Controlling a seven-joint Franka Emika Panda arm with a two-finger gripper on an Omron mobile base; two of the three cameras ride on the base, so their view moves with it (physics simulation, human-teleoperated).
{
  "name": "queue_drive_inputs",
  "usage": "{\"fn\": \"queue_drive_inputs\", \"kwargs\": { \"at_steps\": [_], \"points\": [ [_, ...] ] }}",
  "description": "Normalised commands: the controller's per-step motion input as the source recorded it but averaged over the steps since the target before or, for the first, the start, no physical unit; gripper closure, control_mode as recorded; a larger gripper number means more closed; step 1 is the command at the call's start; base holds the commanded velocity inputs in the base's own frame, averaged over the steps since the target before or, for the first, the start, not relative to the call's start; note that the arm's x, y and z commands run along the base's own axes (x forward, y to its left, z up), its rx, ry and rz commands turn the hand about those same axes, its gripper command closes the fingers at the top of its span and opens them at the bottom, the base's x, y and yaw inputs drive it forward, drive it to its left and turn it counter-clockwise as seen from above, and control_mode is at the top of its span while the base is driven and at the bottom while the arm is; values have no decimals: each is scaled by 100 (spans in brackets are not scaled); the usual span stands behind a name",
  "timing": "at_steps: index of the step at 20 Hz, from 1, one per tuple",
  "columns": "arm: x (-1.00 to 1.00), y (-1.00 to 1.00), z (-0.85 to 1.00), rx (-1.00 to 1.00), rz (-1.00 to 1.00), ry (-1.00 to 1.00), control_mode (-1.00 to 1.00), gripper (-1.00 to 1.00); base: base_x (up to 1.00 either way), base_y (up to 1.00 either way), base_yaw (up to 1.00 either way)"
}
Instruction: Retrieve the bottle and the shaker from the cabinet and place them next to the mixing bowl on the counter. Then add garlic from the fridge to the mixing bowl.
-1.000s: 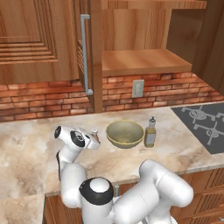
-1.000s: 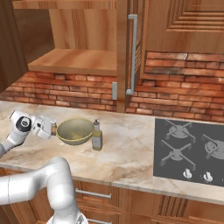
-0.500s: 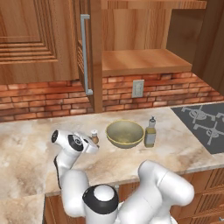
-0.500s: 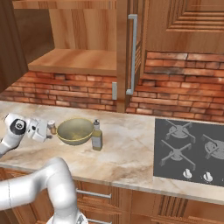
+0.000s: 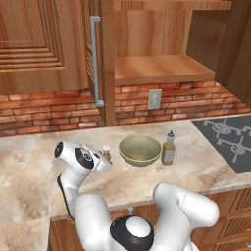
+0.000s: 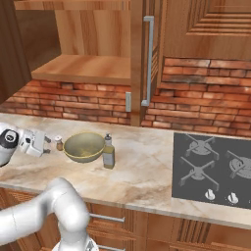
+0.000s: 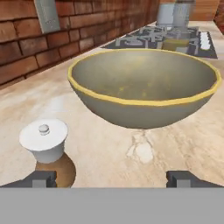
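Counter [image 5: 206, 162] holds one bowl [image 5: 140, 149], one bottle [image 5: 168, 148], one shaker [image 5: 106, 153]; jaws spread, holding nothing.

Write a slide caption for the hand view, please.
Open gripper behind the shaker, facing the mixing bowl on the counter.

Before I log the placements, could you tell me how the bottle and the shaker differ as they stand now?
The bottle is taller, with olive-yellow liquid, a narrow neck and a grey cap; the shaker is squat, brown below and pale on top. The bottle stands on the bowl's stove side, the shaker on its opposite side, beside the open gripper. Both stand upright on the counter, free of the gripper.
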Motion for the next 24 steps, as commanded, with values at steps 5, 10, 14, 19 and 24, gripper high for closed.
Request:
{"fn": "queue_drive_inputs", "kwargs": {
  "at_steps": [5,10,14,19,24],
  "points": [
    [-52,-18,68,2,2,1,-100,-100,0,0,0],
    [-50,-38,16,1,10,1,-100,-100,0,0,0],
    [-38,-29,0,3,29,-3,-100,-100,0,0,0],
    [-44,-42,51,0,39,0,-100,-100,0,0,0],
    [-36,-65,91,0,25,0,-100,-100,0,0,0]
  ]
}}
